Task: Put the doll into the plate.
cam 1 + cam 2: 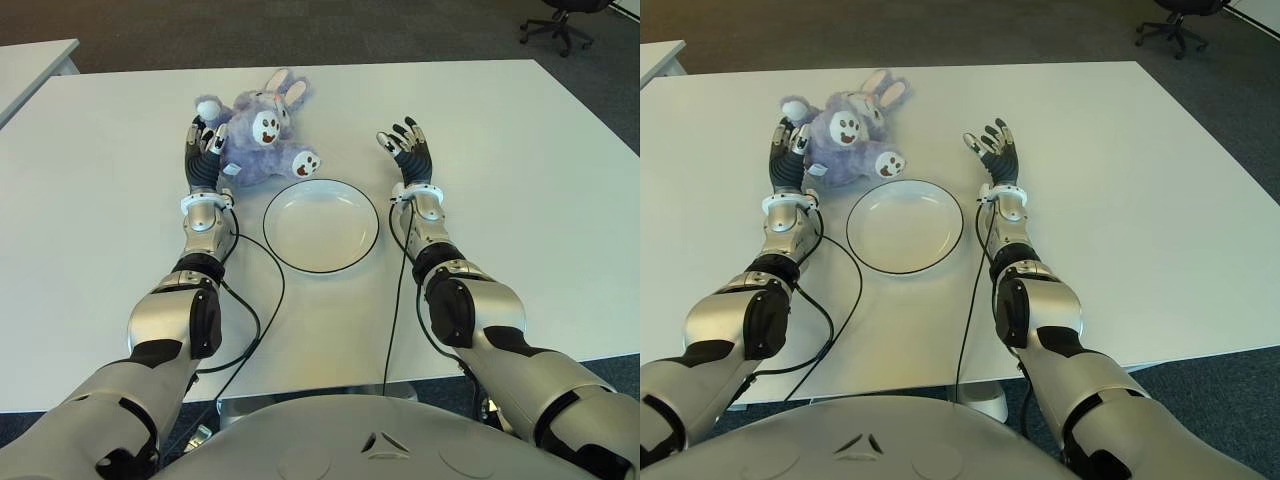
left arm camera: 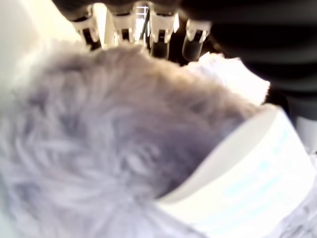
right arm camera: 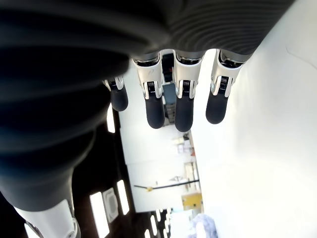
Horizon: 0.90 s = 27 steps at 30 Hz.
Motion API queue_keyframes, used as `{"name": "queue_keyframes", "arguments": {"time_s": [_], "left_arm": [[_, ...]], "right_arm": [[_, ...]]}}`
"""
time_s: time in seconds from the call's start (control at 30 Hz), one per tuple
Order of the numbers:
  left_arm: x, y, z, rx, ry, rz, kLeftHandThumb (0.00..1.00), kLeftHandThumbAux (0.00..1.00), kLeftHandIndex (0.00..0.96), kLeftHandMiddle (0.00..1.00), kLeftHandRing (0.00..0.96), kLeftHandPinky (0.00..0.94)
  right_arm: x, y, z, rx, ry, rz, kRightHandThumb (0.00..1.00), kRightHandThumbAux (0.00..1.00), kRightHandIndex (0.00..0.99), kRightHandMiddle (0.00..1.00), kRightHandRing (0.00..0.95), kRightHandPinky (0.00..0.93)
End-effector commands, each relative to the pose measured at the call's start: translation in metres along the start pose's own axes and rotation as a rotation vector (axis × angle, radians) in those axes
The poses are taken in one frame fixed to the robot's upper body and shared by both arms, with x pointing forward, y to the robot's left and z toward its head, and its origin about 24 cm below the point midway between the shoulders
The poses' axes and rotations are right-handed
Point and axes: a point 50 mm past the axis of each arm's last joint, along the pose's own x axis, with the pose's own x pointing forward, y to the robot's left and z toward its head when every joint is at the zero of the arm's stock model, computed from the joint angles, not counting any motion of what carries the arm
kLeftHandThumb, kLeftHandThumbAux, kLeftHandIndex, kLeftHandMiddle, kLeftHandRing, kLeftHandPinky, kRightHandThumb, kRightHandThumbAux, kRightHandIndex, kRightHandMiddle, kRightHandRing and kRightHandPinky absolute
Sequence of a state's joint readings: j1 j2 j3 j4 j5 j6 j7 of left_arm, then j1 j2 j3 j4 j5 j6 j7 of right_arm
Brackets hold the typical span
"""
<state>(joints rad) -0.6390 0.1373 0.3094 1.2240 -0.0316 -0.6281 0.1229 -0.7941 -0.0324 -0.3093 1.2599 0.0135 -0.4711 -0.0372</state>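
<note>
A purple plush bunny doll (image 1: pixel 262 135) lies on the white table (image 1: pixel 520 230), just behind the plate's far left rim. The white plate (image 1: pixel 320 225) with a dark rim sits in front of me and holds nothing. My left hand (image 1: pixel 205 138) is against the doll's left side, fingers stretched out and not curled around it. In the left wrist view the doll's fur (image 2: pixel 99 139) and its white label (image 2: pixel 247 173) fill the picture, with the fingertips (image 2: pixel 158 29) reaching past it. My right hand (image 1: pixel 402 138) shows to the right of the plate, fingers spread and holding nothing.
Black cables (image 1: pixel 265 300) run from both wrists across the table towards me. Another white table (image 1: pixel 30 60) stands at the far left. An office chair (image 1: pixel 560 25) is on the floor beyond the far right corner.
</note>
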Motion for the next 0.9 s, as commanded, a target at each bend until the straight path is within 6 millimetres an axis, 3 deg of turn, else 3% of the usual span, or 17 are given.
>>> {"name": "queue_keyframes", "arguments": {"time_s": [0.03, 0.9], "left_arm": [[-0.058, 0.025, -0.067, 0.012, 0.236, 0.055, 0.000, 0.452, 0.000, 0.049, 0.050, 0.032], [-0.061, 0.034, -0.056, 0.079, 0.096, 0.142, 0.000, 0.359, 0.000, 0.084, 0.088, 0.094]], "right_arm": [[-0.041, -0.018, -0.072, 0.000, 0.310, -0.062, 0.156, 0.743, 0.060, 0.151, 0.142, 0.147], [-0.043, -0.018, -0.074, -0.006, 0.312, -0.058, 0.161, 0.752, 0.049, 0.140, 0.136, 0.146]]}}
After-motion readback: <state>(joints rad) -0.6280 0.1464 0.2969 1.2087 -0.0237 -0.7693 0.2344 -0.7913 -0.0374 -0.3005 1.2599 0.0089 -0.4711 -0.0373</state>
